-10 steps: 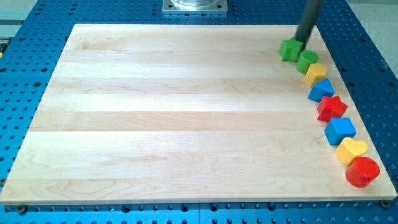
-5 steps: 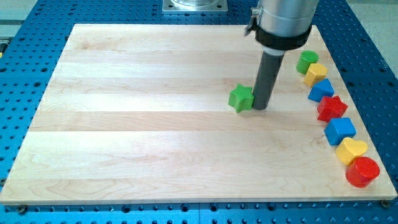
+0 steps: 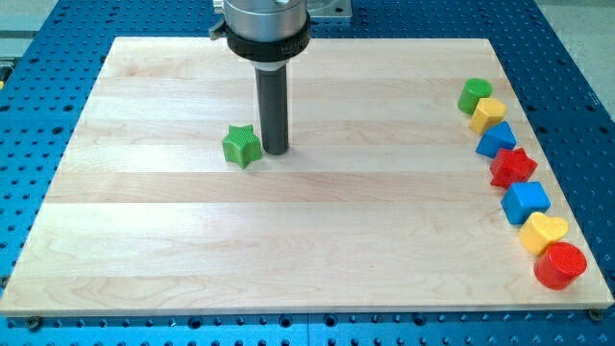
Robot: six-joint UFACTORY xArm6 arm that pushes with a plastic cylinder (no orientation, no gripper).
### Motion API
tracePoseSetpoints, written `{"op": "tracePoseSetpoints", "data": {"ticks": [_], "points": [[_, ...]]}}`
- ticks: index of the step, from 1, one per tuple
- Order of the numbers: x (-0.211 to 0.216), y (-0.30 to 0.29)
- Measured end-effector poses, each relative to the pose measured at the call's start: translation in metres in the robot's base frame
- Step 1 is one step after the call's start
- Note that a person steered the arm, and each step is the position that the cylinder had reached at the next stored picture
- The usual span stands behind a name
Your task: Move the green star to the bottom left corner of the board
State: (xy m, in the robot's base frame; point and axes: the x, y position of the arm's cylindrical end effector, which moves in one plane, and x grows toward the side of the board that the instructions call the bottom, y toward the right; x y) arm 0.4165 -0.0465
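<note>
The green star [image 3: 241, 146] lies on the wooden board [image 3: 288, 240], left of the board's centre and in its upper half. My tip [image 3: 276, 151] stands on the board just to the right of the star, touching or almost touching its right side. The rod rises straight up from the tip to a wide grey collar at the view's top.
A column of blocks runs down the board's right edge: a green cylinder [image 3: 474, 94], a yellow block [image 3: 488, 113], a blue block [image 3: 497, 139], a red star [image 3: 512, 166], a blue cube [image 3: 526, 202], a yellow heart [image 3: 543, 232], a red cylinder [image 3: 560, 265].
The tip has pushed the green star from the top right of the board leftwards and slightly down, past the centre. The blocks on the right have not moved.
</note>
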Motion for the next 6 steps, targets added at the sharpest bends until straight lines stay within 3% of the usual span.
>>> {"op": "tracePoseSetpoints", "data": {"ticks": [1, 2, 3, 4, 6], "points": [[0.03, -0.079], [0.009, -0.083], [0.025, -0.116], [0.085, -0.118], [0.136, -0.138]]}}
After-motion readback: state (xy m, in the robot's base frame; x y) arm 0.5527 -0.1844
